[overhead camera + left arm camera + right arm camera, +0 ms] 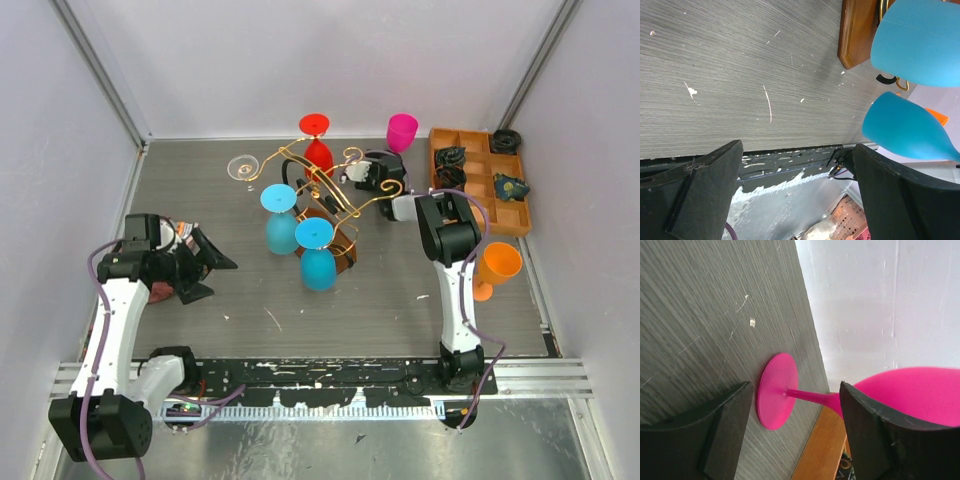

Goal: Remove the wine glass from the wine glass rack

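- The pink glass (pixel 402 131) is off the rack (pixel 325 195). It stands upright on the table (pixel 250 320), right of the rack and just left of the orange tray (pixel 478 135).
- The right gripper (pixel 794 390) is level with the pink glass's stem. Its fingers are spread, one low by the foot, the other higher by the bowl, and neither touches the stem. The foot lies flat on the table.
- The left gripper (pixel 796 147) is spread wide with nothing between its fingers. It hangs over the table at the left, well apart from the rack.
- Two blue glasses (pixel 280 215) hang foot-up on the near side of the rack, one just right of and nearer than the other.
- A red glass (pixel 317 145) hangs foot-up on the far side.
- A clear glass (pixel 242 166) is at the rack's far left arm.
- An orange glass (pixel 497 265) is at the right, beside the right arm and nearer than the tray.
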Tool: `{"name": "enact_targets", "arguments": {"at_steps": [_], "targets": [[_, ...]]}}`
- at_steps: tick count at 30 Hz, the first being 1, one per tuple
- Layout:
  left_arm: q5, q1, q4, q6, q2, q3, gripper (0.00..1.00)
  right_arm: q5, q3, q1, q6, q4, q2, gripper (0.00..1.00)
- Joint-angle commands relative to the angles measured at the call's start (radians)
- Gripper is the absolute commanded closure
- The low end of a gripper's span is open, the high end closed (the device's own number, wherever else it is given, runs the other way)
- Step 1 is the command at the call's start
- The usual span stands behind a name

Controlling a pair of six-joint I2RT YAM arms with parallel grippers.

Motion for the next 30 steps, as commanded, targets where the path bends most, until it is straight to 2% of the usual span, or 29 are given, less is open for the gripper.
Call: {"name": "enact_targets", "arguments": {"at_steps": [1, 6, 16, 25, 27, 30], "targets": [[0.020, 0.001, -0.011, 0.019, -0.037, -0.007, 0.02, -0.038, -0.055, 0.017, 0.116, -0.298, -0.015, 0.21], [0.022, 0.001, -0.027, 0.026, -0.066, -0.009, 0.02, -0.053, -0.060, 0.022, 0.145, -0.409, -0.040, 0.16], [0.036, 0.001, -0.047, 0.045, -0.092, -0.018, 0.02, -0.090, -0.080, 0.023, 0.214, -0.620, -0.119, 0.21], [0.076, 0.001, -0.034, 0.036, -0.139, -0.077, 0.02, -0.165, 0.002, 0.021, 0.448, -0.912, -0.202, 0.27], [0.081, 0.001, -0.033, 0.035, -0.146, -0.086, 0.02, -0.171, 0.021, 0.020, 0.492, -0.962, -0.211, 0.27], [0.077, 0.001, -0.028, 0.031, -0.153, -0.088, 0.02, -0.174, 0.079, 0.017, 0.547, -1.042, -0.197, 0.21]]}}
